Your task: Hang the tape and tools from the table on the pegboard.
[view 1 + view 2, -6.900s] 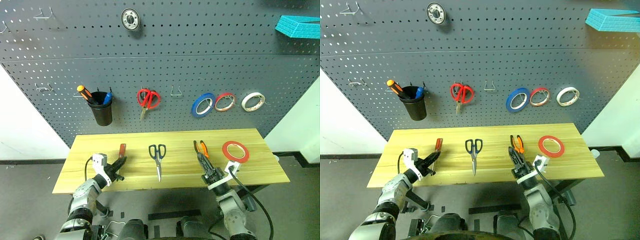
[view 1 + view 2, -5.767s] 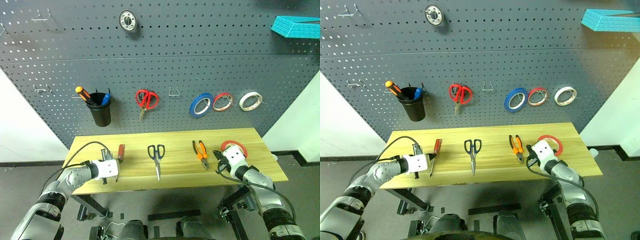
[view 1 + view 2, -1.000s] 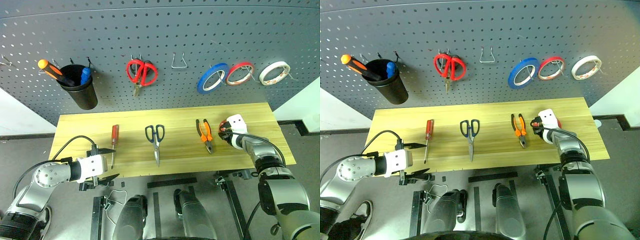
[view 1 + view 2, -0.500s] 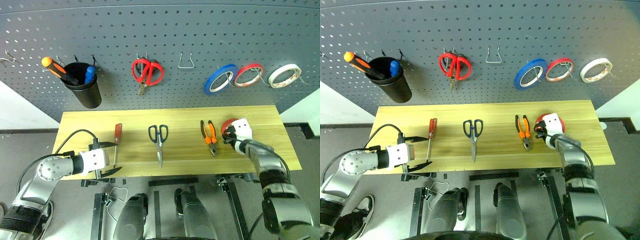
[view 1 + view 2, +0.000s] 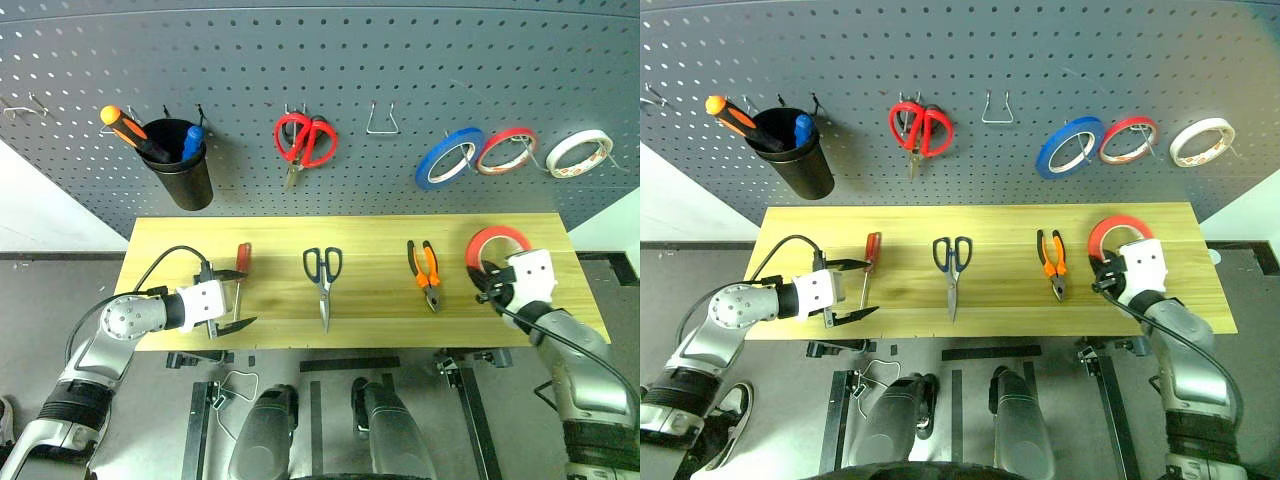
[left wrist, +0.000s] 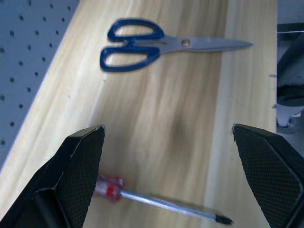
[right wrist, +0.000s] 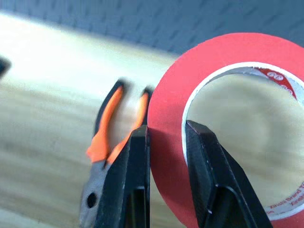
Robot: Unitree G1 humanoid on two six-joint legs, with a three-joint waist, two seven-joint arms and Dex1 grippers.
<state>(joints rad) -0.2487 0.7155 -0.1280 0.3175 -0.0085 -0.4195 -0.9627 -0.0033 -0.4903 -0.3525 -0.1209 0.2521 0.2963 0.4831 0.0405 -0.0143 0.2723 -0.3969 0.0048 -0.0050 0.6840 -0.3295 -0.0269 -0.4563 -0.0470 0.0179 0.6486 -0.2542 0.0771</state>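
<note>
Red tape [image 5: 497, 243] lifted upright off table [image 5: 370, 300], right fingers [image 7: 133, 180] pinching rim

Bare table [image 5: 370, 305] top was left between the screwdriver [image 5: 238, 272], the scissors [image 5: 322, 275] and the pliers [image 5: 424, 268], which were spread well apart along the middle, and a clear strip was left along the back edge. On the pegboard [image 5: 400, 70] an unoccupied hook [image 5: 383, 120] was flanked by the red-handled scissors [image 5: 305, 140] and the blue ring [image 5: 447, 158]. Wide bare panel was left above the hung things.
</note>
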